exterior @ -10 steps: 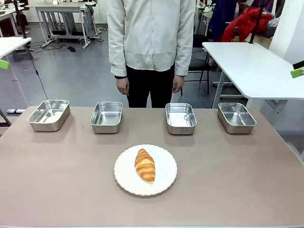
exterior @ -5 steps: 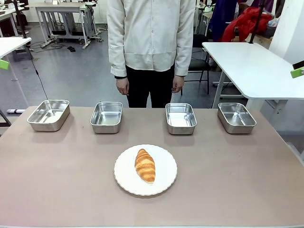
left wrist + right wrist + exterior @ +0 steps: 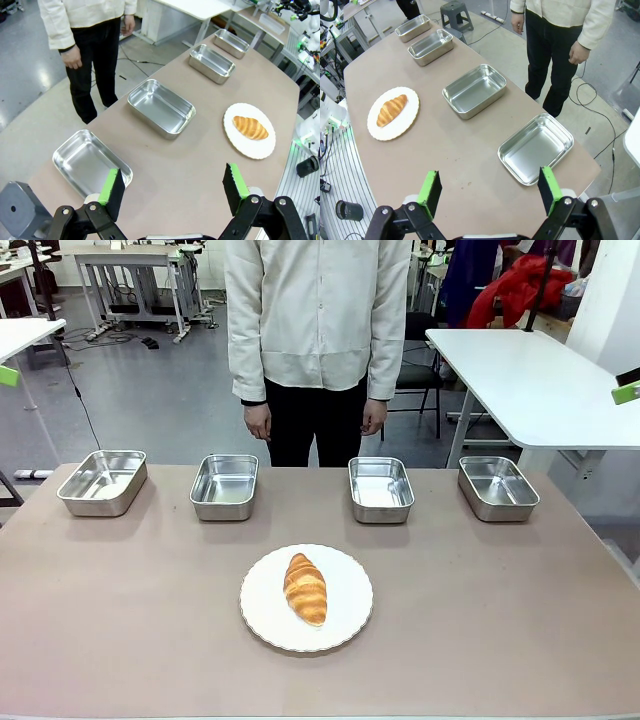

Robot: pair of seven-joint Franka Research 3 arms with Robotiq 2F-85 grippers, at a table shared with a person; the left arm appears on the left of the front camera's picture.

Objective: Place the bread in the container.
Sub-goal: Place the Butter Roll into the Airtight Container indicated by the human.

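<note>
A golden-brown croissant (image 3: pixel 306 588) lies on a round white plate (image 3: pixel 345 625) near the table's front middle; it also shows in the left wrist view as the croissant (image 3: pixel 250 128) and in the right wrist view as the croissant (image 3: pixel 392 110). Several identical steel pans stand in a row along the far edge, with nothing in them: far left pan (image 3: pixel 102 481), pan (image 3: pixel 224 486), pan (image 3: pixel 380 489), far right pan (image 3: pixel 497 487). My left gripper (image 3: pixel 173 189) hangs open above the table's left end, my right gripper (image 3: pixel 488 189) open above the right end, both holding nothing.
A person (image 3: pixel 318 330) stands at the far side behind the middle pans, hands hanging at the sides. White tables (image 3: pixel 530 380) and workshop clutter lie beyond. Bare brown tabletop (image 3: pixel 500 610) surrounds the plate.
</note>
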